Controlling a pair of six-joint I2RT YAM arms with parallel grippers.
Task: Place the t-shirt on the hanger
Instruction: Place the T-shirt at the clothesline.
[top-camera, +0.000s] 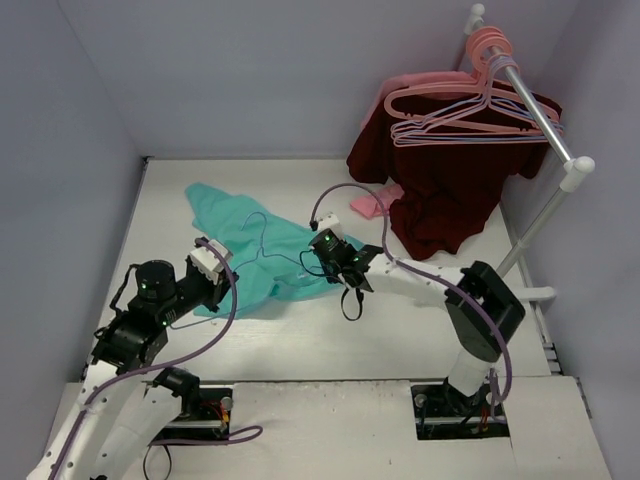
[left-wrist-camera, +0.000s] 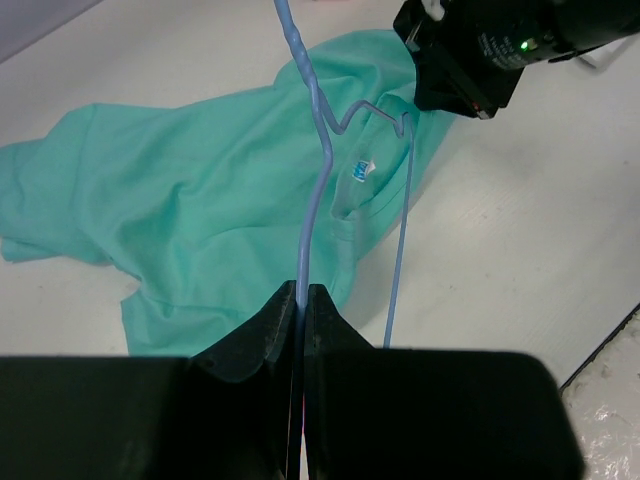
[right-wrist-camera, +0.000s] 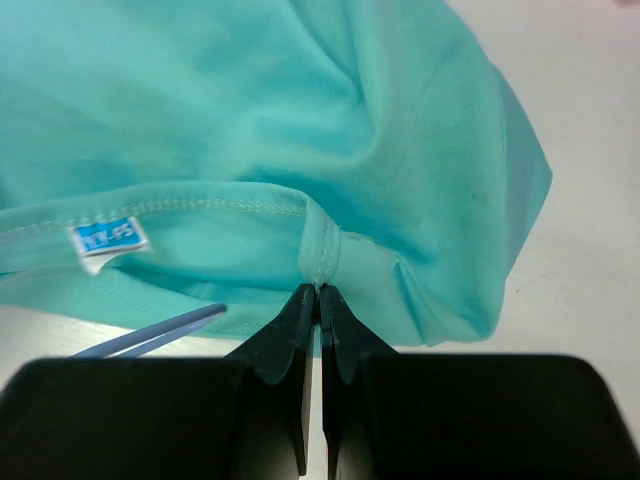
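1. Firstly, the left fingers (left-wrist-camera: 272, 335) are closed tight on the thin blue wire of the hanger (left-wrist-camera: 316, 215).
2. One t-shirt (top-camera: 230, 225) is seen lying crumpled on the worktop (top-camera: 400, 330) between the arms; the hanger's upper end is cut off in the left wrist view.
3. The right fingers (right-wrist-camera: 292, 330) are pinched shut on the t-shirt's collar seam.

Two white and black robot arms with purple cables

The left arm (top-camera: 140, 320) and right arm (top-camera: 485, 305) have white tubes and fat black joints with little green lights (top-camera: 148, 291). A long purple cable (top-camera: 234, 290) loops along each one. The left gripper (left-wrist-camera: 301, 290) and right gripper (right-wrist-camera: 318, 290) are black, with pointy wedge fingers.
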